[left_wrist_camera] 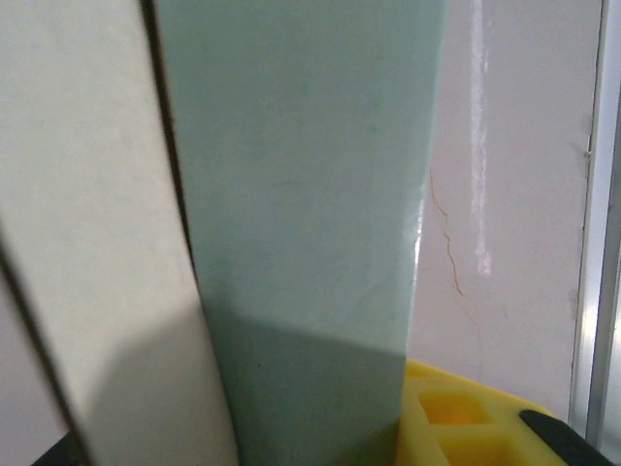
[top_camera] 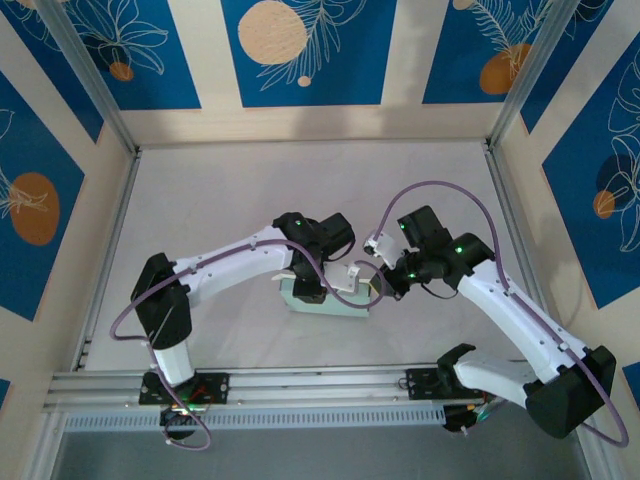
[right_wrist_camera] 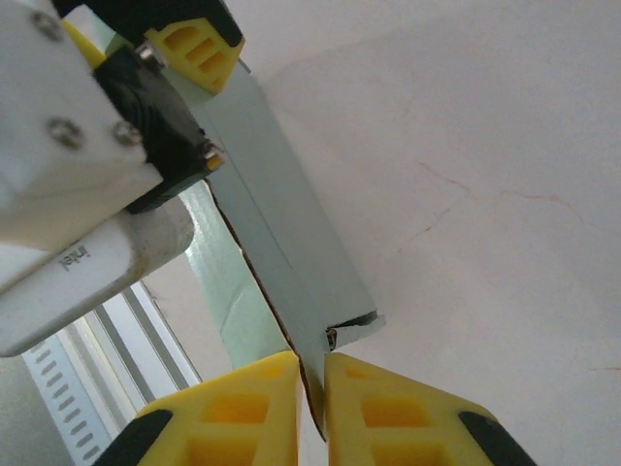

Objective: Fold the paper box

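Observation:
The paper box, pale grey-green card, is held up above the white table between the two arms. My left gripper holds its left end. In the left wrist view a green panel of the box runs up between the jaws, with one yellow finger pressed against its right side; the other finger is hidden by card. My right gripper is at the box's right end. Its yellow fingertips are shut on the thin edge of a standing wall of the box, beside a small tab.
An aluminium rail runs along the near table edge by the arm bases. Metal frame posts and blue patterned wall panels surround the white table. Purple cables loop over both arms.

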`<state>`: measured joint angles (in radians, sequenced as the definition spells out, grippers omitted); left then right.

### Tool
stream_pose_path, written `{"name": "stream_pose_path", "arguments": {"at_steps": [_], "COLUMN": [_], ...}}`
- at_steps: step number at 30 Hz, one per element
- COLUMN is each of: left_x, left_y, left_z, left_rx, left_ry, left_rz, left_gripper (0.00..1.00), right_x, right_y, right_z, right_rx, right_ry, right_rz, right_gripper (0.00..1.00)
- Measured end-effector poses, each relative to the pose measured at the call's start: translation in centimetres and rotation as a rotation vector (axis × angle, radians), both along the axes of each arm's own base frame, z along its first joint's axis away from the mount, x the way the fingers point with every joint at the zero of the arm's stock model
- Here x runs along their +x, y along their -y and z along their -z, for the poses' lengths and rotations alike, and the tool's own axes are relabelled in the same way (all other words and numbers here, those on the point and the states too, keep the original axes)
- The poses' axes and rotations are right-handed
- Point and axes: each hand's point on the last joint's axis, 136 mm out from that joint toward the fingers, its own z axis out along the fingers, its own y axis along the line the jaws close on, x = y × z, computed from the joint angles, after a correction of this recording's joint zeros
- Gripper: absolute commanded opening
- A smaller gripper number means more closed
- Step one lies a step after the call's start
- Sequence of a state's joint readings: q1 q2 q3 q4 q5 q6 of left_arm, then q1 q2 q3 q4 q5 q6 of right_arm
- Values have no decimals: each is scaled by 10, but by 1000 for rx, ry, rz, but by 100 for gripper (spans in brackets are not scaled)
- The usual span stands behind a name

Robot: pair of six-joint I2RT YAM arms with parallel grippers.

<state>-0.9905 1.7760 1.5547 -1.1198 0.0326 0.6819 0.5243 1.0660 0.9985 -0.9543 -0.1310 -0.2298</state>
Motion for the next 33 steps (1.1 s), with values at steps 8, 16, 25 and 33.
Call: {"name": "stream_pose_path", "arguments": {"at_steps": [8, 16, 25, 33], "left_x": [1, 13, 21, 54], "left_y": [0, 9, -5, -70], "left_z": [0, 1, -71, -105], "left_rx": [0, -76, -348, -541], "left_ry": [-1, 30, 135, 149], "left_rz": [-10, -88, -277, -576], "left_gripper": [39, 66, 63, 55], "right_x": [1, 9, 27, 32], "right_y": [0, 1, 10, 11], "right_z": [0, 6, -1, -4], "right_rx": [1, -23, -54, -55], "right_ry": [2, -39, 73, 133], "right_rz": [0, 77, 132, 127], "right_gripper": [0, 0, 0, 0]}}
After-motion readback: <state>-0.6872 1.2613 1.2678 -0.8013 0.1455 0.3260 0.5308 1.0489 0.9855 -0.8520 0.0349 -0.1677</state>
